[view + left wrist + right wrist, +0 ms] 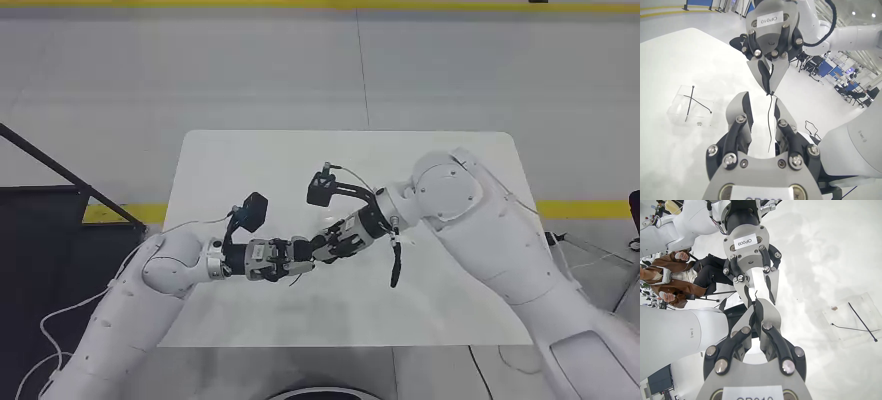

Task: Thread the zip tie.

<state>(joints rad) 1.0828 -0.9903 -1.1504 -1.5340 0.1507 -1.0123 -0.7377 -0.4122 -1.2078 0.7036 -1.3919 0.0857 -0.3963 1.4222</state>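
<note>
A thin black zip tie [769, 121] hangs by one end from my right gripper [770, 92], which is shut on it. The strand runs down between the open fingers of my left gripper [762, 98] and touches neither one. In the right wrist view my right gripper [755, 303] pinches the tie, and a short end of the zip tie [755, 294] sticks out past the tips. There my left gripper [762, 304] faces it, tip to tip, with its fingers spread. From above, the left gripper [288, 256] and right gripper [320, 247] meet over the middle of the white table [250, 170].
A clear shallow tray [674, 113] lies on the table beside the grippers, with two spare black zip ties [690, 102] crossed in it. The same tray [848, 321] lies off to one side in the right wrist view. Bare table surface surrounds the arms.
</note>
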